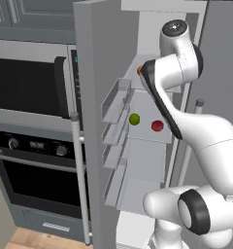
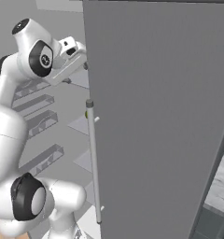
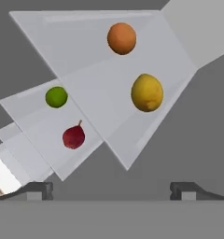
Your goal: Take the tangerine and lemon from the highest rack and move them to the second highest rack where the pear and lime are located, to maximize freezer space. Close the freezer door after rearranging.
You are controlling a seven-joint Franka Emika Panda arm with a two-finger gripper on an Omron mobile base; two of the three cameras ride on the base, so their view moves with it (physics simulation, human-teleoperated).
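Hand view: the gripper (image 3: pixel 111 189) is seen with its two dark fingertips spread wide apart at the bottom, with nothing held between them. Straight ahead, the lemon (image 3: pixel 147 92) lies on the highest rack (image 3: pixel 81 51), and the tangerine (image 3: pixel 122 38) sits farther back on that same shelf, apart from the lemon. On the second highest rack (image 3: pixel 37 119), one level down, the lime (image 3: pixel 56 97) and the dark red pear (image 3: pixel 73 137) are seen well apart from each other, with bare shelf around them.

From the left base view, the white arm is seen reaching up into the freezer (image 1: pixel 152 29), past the open freezer door (image 1: pixel 91 121) with its pale bins and silver bar handle (image 1: pixel 80 177). Black-glass ovens (image 1: pixel 28 97) stand to the left.

No fruit appears to have been moved yet; the approach to the first pick is judged to be in hand. The lemon, being nearer, is the likely first target: the open fingers would need to be advanced around it and closed before it is lowered one shelf.
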